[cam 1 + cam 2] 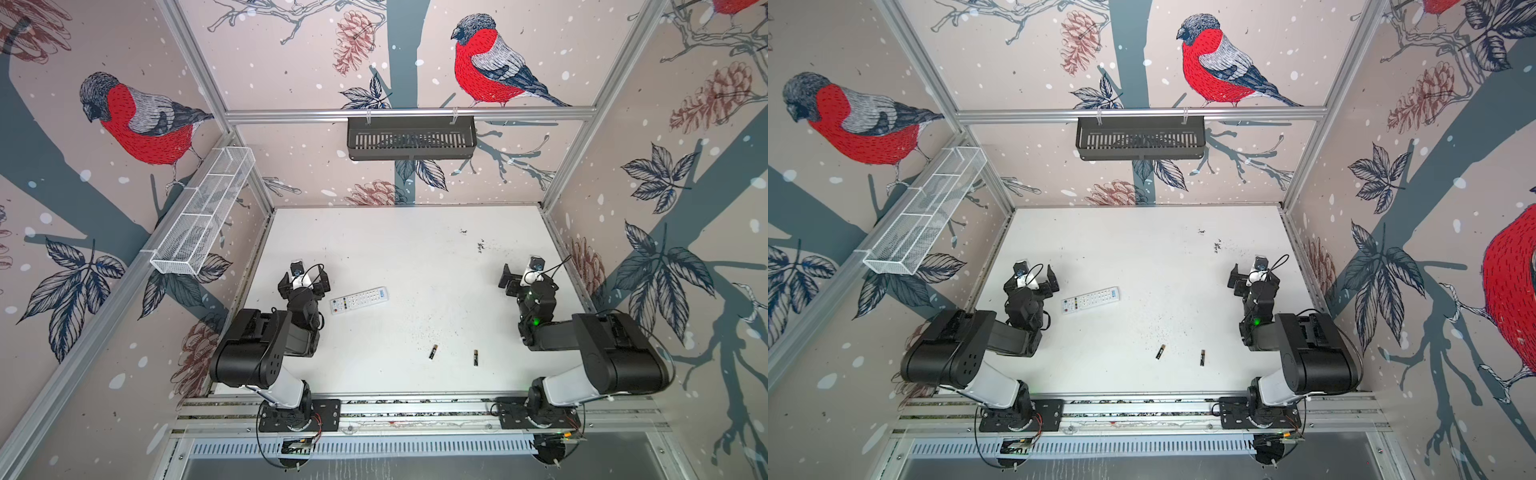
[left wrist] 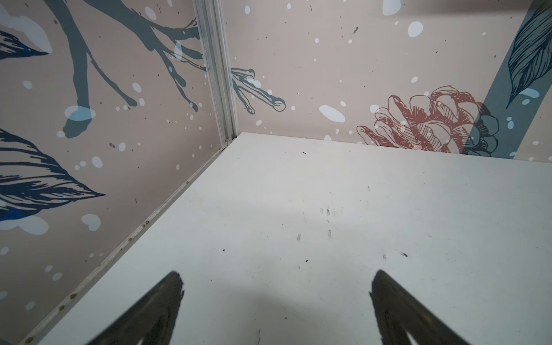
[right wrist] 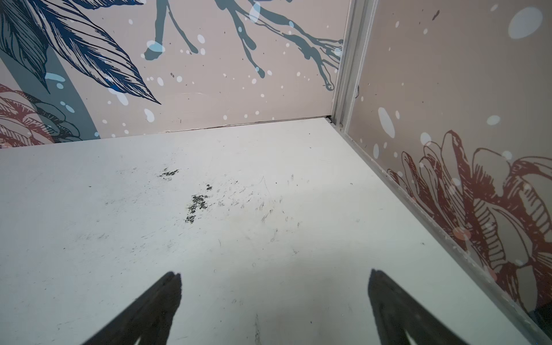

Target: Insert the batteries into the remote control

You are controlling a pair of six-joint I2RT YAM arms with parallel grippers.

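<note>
While both arms sit folded at desk [image 1: 395,249] sides, left pincer [image 1: 304,279] gapes wide, nothing in it; right pincer [image 1: 527,277] likewise wide and empty. Remote [image 1: 359,300] lies buttons up just right of left pincer, not touching. Left battery [image 1: 432,351] and right battery [image 1: 475,357] lie flat near front edge, apart, toward right side, well away from remote.

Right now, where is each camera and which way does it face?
Top view: overhead, front, looking down on table, remote, batteries, left arm, right arm.
Top view: same head, same remote.
Left wrist: left arm, faces far left table corner; open left gripper shows.
Right wrist: right arm, faces far right corner; open right gripper shows.
Shared: top views match; wrists share only table.
</note>
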